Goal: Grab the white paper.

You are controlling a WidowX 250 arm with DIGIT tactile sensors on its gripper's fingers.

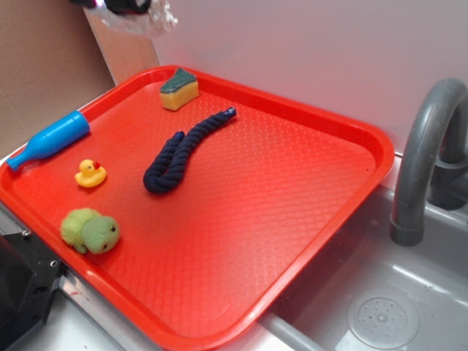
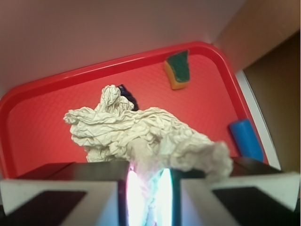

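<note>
The white paper (image 2: 141, 134) is a crumpled wad hanging from my gripper (image 2: 149, 188), whose jaws are shut on its upper end. In the wrist view it hovers high above the red tray (image 2: 42, 132). At the top left edge of the exterior view, the gripper (image 1: 121, 6) is only partly in frame, with the white paper (image 1: 150, 18) bunched below it, above the tray's far left corner (image 1: 139, 77).
On the tray lie a yellow-green sponge (image 1: 179, 89), a dark blue rope (image 1: 183, 150), a blue bottle-shaped toy (image 1: 50, 139), a yellow duck (image 1: 90, 173) and a green plush turtle (image 1: 91, 230). A grey faucet (image 1: 424, 161) and sink (image 1: 380, 307) stand to the right.
</note>
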